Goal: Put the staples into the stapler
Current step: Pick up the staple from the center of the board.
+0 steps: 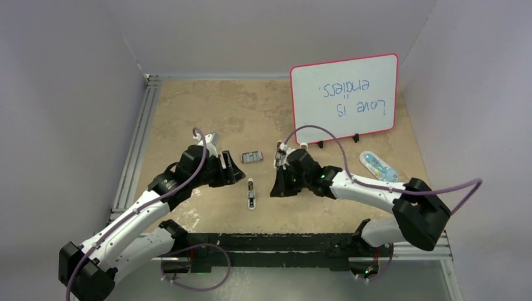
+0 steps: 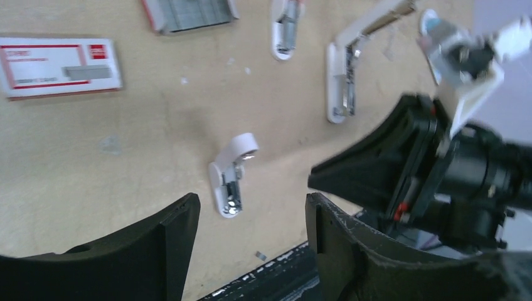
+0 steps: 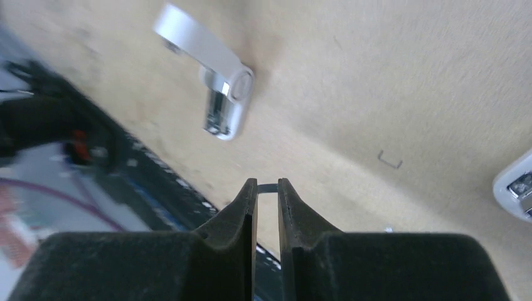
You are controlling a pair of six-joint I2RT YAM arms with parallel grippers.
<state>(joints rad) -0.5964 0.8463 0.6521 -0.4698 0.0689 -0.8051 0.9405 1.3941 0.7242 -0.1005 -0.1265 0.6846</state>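
A thin grey strip of staples (image 3: 268,186) sits between the tips of my right gripper (image 3: 268,183), which is shut on it a little above the table. In the top view this gripper (image 1: 276,187) hangs just right of the small white stapler (image 1: 251,193). The stapler (image 3: 216,94) lies on the table with its metal channel showing. My left gripper (image 2: 251,210) is open and empty, with the stapler (image 2: 231,179) lying beyond its tips. The grey tray of staples (image 2: 188,14) rests farther back, also seen from above (image 1: 252,157).
A red-and-white staple box (image 2: 59,66) lies flat at the left. Two more white stapler-like pieces (image 2: 285,28) (image 2: 344,81) lie near the tray. A loose staple (image 3: 389,160) is on the table. A whiteboard (image 1: 344,97) stands at the back right, with a blue-white item (image 1: 378,166) before it.
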